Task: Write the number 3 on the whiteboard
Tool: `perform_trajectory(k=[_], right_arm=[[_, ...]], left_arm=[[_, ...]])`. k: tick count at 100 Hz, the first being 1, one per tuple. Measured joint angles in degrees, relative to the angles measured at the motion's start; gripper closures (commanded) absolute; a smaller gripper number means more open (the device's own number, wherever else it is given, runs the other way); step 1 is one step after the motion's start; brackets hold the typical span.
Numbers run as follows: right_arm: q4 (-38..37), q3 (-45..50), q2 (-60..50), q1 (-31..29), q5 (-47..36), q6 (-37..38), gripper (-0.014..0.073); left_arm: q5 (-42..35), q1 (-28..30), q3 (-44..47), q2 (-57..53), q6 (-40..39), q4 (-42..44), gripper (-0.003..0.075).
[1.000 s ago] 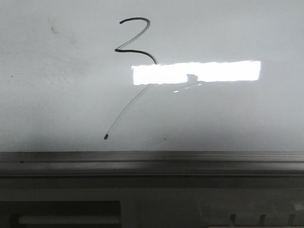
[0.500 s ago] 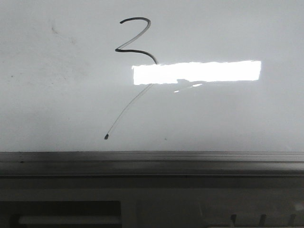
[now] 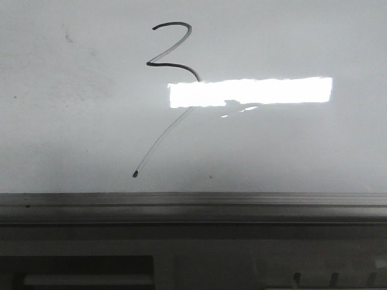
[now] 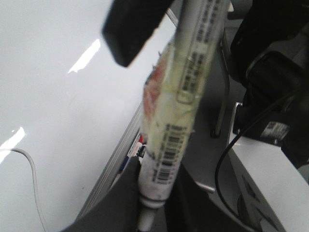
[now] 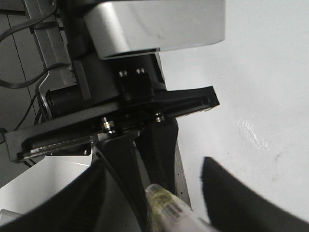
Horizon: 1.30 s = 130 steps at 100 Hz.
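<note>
Nothing of the written stroke has shifted since the earlier front frames; only the small dark notch along the lower edge of the bright reflection [image 3: 250, 92] has changed shape, which you may read as an arm moving off-camera.

Item, whiteboard [image 3: 302, 151]: glossy pale board filling the front view; grey metal frame edge [image 3: 193, 205] along its near side.

Item, number 3 [image 3: 172, 51]: black zigzag top at upper centre-left of the board; its lower curve runs into the reflection, then trails as a thin faint diagonal down-left to a dot [image 3: 135, 174] near the frame; you should judge the figure drawn, though loosely.

Item, faint smudge [image 3: 71, 39]: left of the numeral, apart from it.

Item, left gripper [image 4: 145, 191]: fingers closed around a marker [image 4: 176, 111], a pale barrel with barcode labels and tape wrapping; the marker lies over the board's edge region, its tip out of sight.

Item, right gripper [image 5: 154, 193]: dark fingers either side of a clear yellowish pen barrel [image 5: 166, 210]; you cannot tell whether they clamp it or merely frame it.

Hazards for you: a marker tip dragged across the board on withdrawal would add another stray tail; the cause would be lifting too shallowly; a slack grip on the taped barrel could let it slip and dot the surface; the two arms sit close, so a hasty retreat risks contact.
</note>
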Motion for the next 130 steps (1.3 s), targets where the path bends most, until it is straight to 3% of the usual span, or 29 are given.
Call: perform_trajectory(k=[14, 28, 36, 48, 72, 114, 130], right_arm=[[-1.6, 0.0, -1.9, -0.8, -4.1, 0.1, -0.0038], [-2.4, 0.0, -6.7, -5.6, -8.2, 0.5, 0.0083], [-2.4, -0.3, -9.5, -9.5, -9.5, 0.7, 0.0258], [-2.4, -0.4, -13.2, -15.1, -9.6, 1.3, 0.0667], [-2.4, 4.3, -15.7, -21.1, -9.2, 2.7, 0.0656], [-2.4, 8.5, -15.7, -21.4, -9.2, 2.9, 0.0656], [-2.4, 8.5, -15.7, -21.4, -9.2, 3.1, 0.0656]], left_arm=[[-3.6, 0.7, 1.4, 0.0, -6.4, 0.4, 0.0741], [-8.1, 4.0, 4.9, 0.0, -14.2, 3.0, 0.0741], [-11.2, 7.3, 7.4, 0.0, -18.2, 4.2, 0.0741], [-15.7, 13.7, 11.0, 0.0, -23.1, 4.7, 0.0741], [-19.8, 22.7, 12.9, 3.4, -25.2, 4.8, 0.0741], [-30.1, 23.2, 12.9, 14.6, -25.3, 8.1, 0.0741], [-33.9, 23.6, 12.7, 17.0, -25.3, 4.4, 0.0741]])
